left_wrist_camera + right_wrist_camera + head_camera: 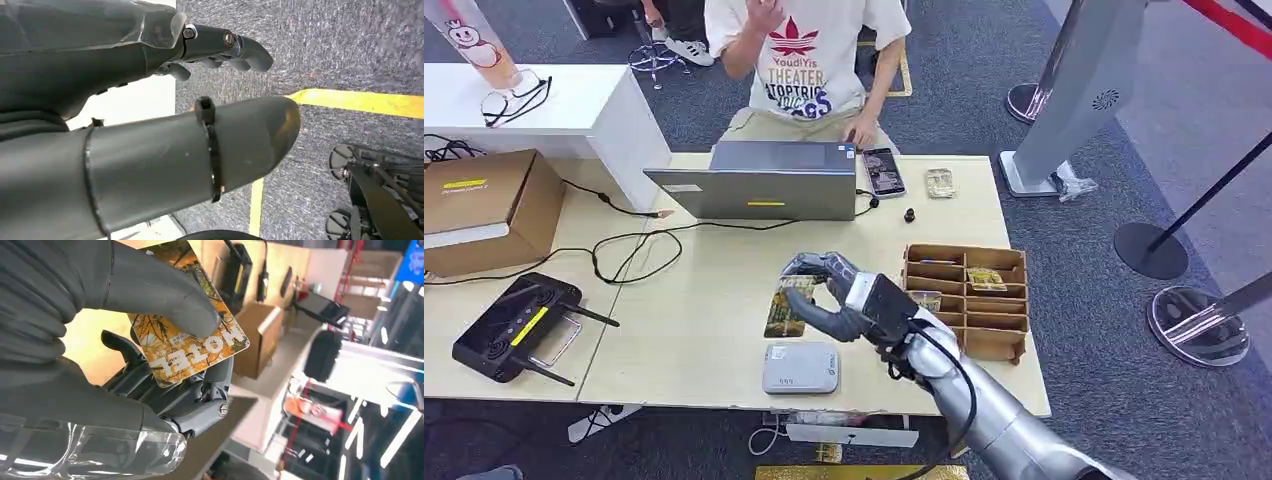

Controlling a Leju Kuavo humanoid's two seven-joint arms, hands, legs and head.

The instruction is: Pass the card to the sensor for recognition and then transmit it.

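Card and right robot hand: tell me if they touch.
Touching. In the right wrist view, the right robot hand pinches the card, its thumb pressed flat on the printed face, with darker fingers behind.

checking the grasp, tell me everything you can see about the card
The card is a thin, flat rectangle printed with orange autumn foliage and white letters reading HOTEL. It looks like glossy plastic with rounded corners. The right hand pinches it between the thumb on its printed face and fingers behind, holding it above the table, near the grey sensor.
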